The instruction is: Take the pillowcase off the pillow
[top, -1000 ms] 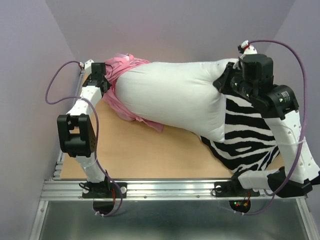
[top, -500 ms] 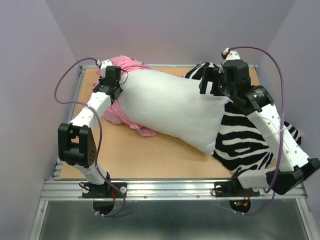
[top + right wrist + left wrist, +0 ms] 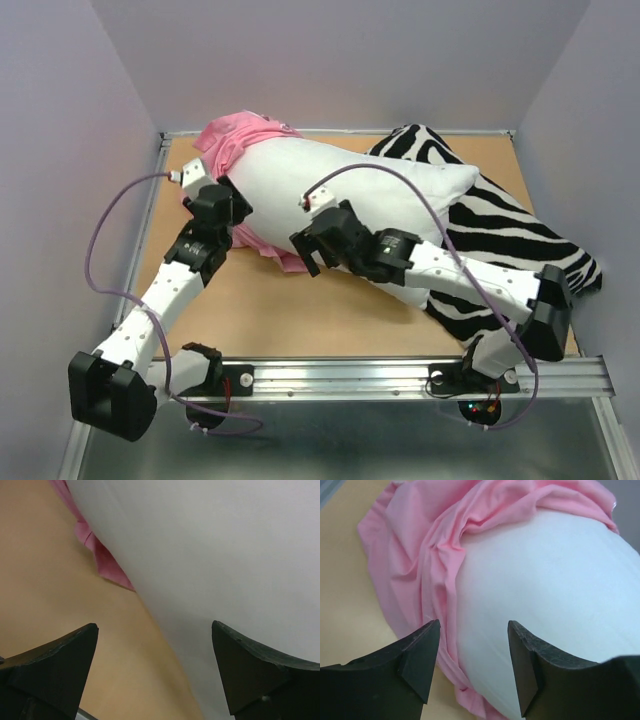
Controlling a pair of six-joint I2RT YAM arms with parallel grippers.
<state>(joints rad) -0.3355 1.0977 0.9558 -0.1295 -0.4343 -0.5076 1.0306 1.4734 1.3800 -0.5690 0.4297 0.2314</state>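
Note:
The white pillow (image 3: 340,195) lies across the table, its right end resting on the zebra-striped cloth. The pink pillowcase (image 3: 232,140) is bunched over the pillow's left end only and trails onto the table (image 3: 285,260). My left gripper (image 3: 232,205) is open and empty at the pillow's left front, facing the bunched pink fabric (image 3: 420,565) and the white pillow (image 3: 545,590). My right gripper (image 3: 305,245) is open and empty at the pillow's front edge, over the table beside the white pillow (image 3: 210,550), with a pink corner (image 3: 107,567) ahead.
A black-and-white zebra-striped cloth (image 3: 500,250) fills the right side of the wooden table (image 3: 300,310). Purple walls close in the left, back and right. A metal rail (image 3: 340,375) runs along the near edge.
Both grippers have let go and pulled back toward the near side. The right arm swung from the pillow's far right corner to its front edge. The pillow has dropped onto the table.

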